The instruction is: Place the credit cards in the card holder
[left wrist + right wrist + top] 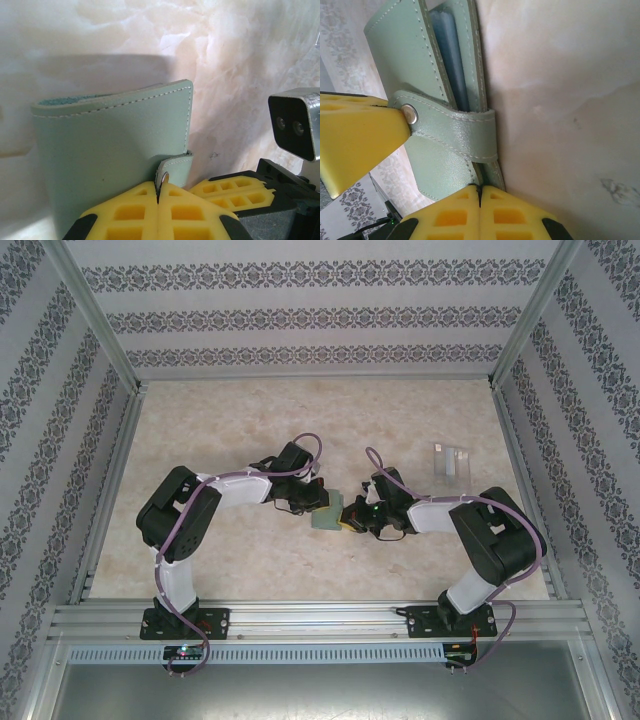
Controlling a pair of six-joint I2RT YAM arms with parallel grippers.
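Observation:
The sage-green card holder (327,516) hangs between my two grippers at the table's middle, standing on edge with its strap still wrapped round it. In the left wrist view, my left gripper (160,189) is shut on the snap tab (177,167) of the card holder (115,150). Seen from the right wrist, my right gripper (480,190) is pinched shut on a leaf edge of the card holder (445,150), beside the strap (465,130). The credit cards (450,460) lie flat on the table, behind and to the right of my right gripper (352,518). My left gripper (316,502) comes in from the left.
Patterned walls and aluminium rails (300,618) close in the marble-look table (250,430). The two wrists nearly touch: the right wrist's camera (295,125) and fingers (232,187) sit beside the left fingers.

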